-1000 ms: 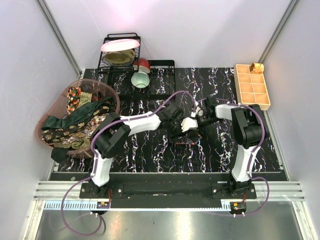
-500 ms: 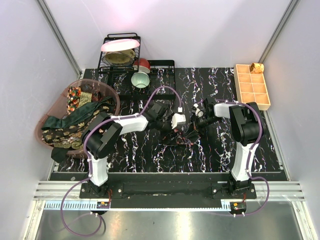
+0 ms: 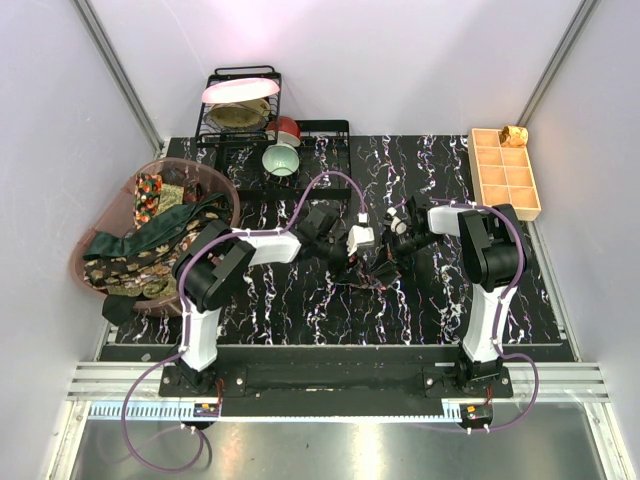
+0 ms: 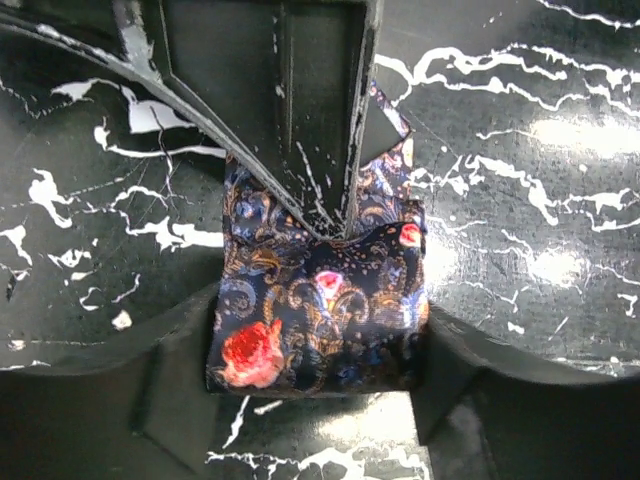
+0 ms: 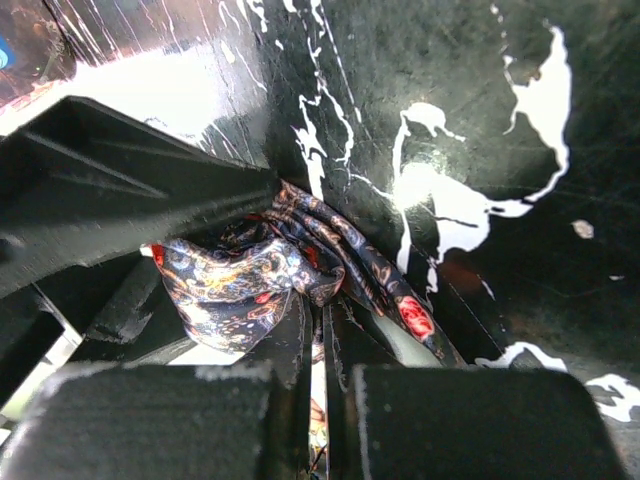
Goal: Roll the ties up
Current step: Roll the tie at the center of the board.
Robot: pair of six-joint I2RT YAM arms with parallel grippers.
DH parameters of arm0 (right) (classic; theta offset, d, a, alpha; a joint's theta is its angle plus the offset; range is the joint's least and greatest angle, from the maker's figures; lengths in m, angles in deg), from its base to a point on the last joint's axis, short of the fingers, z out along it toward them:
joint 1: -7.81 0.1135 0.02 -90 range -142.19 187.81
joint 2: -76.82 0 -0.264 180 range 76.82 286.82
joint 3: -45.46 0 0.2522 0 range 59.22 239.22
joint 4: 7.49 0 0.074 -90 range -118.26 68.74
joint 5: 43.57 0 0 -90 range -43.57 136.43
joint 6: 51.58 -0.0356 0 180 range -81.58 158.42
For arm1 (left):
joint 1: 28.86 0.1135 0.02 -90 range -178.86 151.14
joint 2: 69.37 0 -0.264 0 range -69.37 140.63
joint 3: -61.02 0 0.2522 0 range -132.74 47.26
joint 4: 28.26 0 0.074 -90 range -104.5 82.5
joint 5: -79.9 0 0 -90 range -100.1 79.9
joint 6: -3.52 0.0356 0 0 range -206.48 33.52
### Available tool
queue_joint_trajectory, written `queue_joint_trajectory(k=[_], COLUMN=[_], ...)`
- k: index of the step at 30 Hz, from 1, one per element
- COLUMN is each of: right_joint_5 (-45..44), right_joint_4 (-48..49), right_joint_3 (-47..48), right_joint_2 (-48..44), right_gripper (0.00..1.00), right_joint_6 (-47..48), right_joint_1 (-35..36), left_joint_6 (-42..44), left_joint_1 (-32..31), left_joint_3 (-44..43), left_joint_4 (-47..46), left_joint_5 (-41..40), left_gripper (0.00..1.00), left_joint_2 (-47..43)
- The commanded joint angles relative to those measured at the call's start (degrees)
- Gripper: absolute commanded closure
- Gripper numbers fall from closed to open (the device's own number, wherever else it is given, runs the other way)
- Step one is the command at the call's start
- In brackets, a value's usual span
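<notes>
One tie (image 4: 320, 310), dark navy paisley with red flowers, lies bunched into a short roll on the black marbled mat at the centre (image 3: 364, 274). My left gripper (image 4: 315, 385) has a finger against each side of the roll and is closing on it; in the top view it (image 3: 350, 262) reaches in from the left. My right gripper (image 5: 325, 335) comes from the right (image 3: 386, 266), its fingers (image 4: 300, 120) nearly together and pinching the tie's fabric (image 5: 240, 280) at the roll's far edge. Other ties fill the pink basket (image 3: 226, 185) at left.
A tan gridded tray (image 3: 505, 172) stands at the back right with a small rolled item (image 3: 514, 135) in its far corner. A black dish rack (image 3: 240, 110) with plates, a green bowl (image 3: 282, 160) and a red bowl stand at the back left.
Since a second ago my left wrist has swung and drawn back to the left, and both grippers have closed in lower on the tie. Little has moved in the last half second.
</notes>
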Motion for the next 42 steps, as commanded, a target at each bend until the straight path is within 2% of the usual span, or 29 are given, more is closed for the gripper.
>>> queue_joint_trajectory(k=[1,3,4,7,10,11,12,15,18,23,26,27,28,29,35,42], right_joint_5=[-9.14,-7.30,-6.33,-3.86,-2.63,-2.37,-1.15,1.75,2.82,0.81,-2.52,-3.50,-4.29,-5.78,-11.67,-17.30], right_joint_4=[0.32,-1.17,-2.65,-5.55,-8.81,-9.08,-9.00,-6.02,-3.73,-3.20,-3.37,-4.42,-4.77,-5.04,-6.01,-7.06], right_joint_3=[0.72,1.95,2.74,3.28,3.02,2.67,2.14,-0.05,-0.59,-0.41,-1.03,-0.77,-0.59,-0.59,-0.59,-0.50], right_joint_2=[2.76,2.06,1.36,-1.97,-5.06,-5.85,-7.33,-8.40,-7.62,-5.51,-4.54,-3.58,-3.05,-2.69,-1.55,-1.11], right_gripper=[0.97,0.85,0.75,0.63,0.60,0.56,0.55,0.49,0.48,0.52,0.72,0.81,0.97,1.00,1.00,1.00], right_joint_6=[2.49,2.75,3.10,3.98,6.26,6.44,6.53,4.26,3.02,2.84,3.63,4.07,4.51,4.69,5.48,5.65], right_joint_1=[0.39,0.30,-0.66,-2.51,-3.66,-3.66,-3.75,-3.57,-2.87,-1.11,-0.67,-0.76,-0.76,-0.67,-0.76,-0.67], left_joint_6=[1.21,3.40,4.37,7.18,7.89,7.98,8.15,8.59,9.38,9.21,8.69,8.60,8.33,7.98,5.96,3.59], left_joint_1=[-0.53,-1.32,-2.28,-4.83,-6.50,-6.94,-7.21,-7.83,-8.18,-8.36,-8.36,-8.36,-8.36,-8.27,-7.21,-6.25], left_joint_3=[-0.38,-0.55,-0.64,-0.47,-0.64,-0.82,-1.25,-2.49,-3.63,-6.18,-6.53,-6.62,-6.53,-6.45,-4.16,-3.28], left_joint_4=[0.44,2.72,4.99,8.26,10.20,10.55,11.34,13.71,15.20,17.15,17.41,17.41,17.41,17.32,12.58,6.87], left_joint_5=[-1.97,-6.96,-8.56,-15.68,-20.25,-21.39,-22.45,-24.30,-25.36,-26.06,-25.71,-25.36,-24.75,-23.53,-16.42,-8.14], left_gripper=[0.46,0.50,0.56,0.60,0.60,0.58,0.58,0.57,0.57,0.55,0.52,0.50,0.45,0.43,0.27,0.13], left_joint_2=[0.44,0.09,0.00,-0.35,-0.35,-0.27,0.26,0.79,1.14,1.93,1.85,1.67,1.41,0.88,-2.10,-3.69])
